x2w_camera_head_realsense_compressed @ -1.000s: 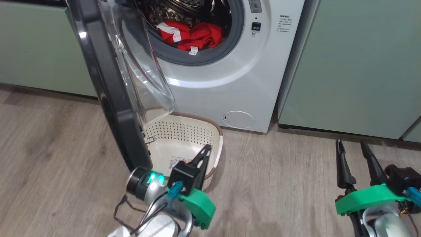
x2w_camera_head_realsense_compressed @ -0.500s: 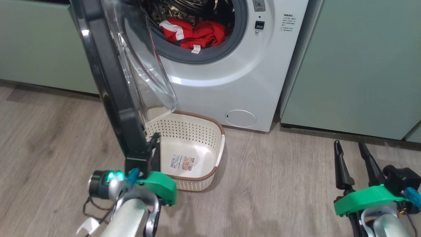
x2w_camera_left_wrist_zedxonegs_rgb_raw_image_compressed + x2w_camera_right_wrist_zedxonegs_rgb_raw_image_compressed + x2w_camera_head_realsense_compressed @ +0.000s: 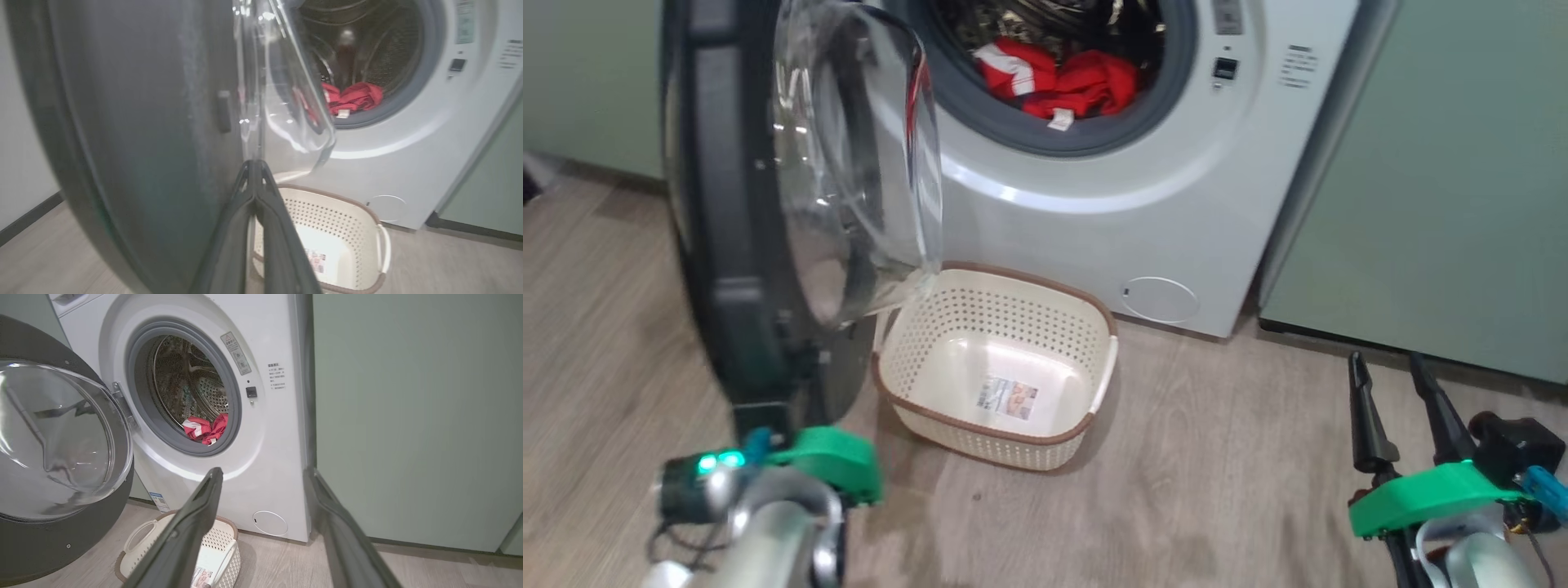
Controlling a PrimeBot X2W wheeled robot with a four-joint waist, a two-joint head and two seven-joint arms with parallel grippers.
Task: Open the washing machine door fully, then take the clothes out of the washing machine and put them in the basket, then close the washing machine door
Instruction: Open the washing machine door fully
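One door (image 3: 719, 204), swung well out at the washer's (image 3: 1094, 220) left. Red clothes (image 3: 1062, 77) lie in the drum mouth, and the basket (image 3: 980, 425) on the floor below holds none. Left gripper (image 3: 254, 163), fingers pressed together and gripping nothing, appears to bear on the door's rim edge. Right gripper (image 3: 1384, 363) rests spread wide, empty, well apart. Best practice: push steadily along the hinge's arc, tips kept on the rim, clear of the basket.

Holds left gripper (image 3: 254, 168) low, fingers pressed together; holds right gripper (image 3: 1385, 363) nearly level, fingers spread wide.
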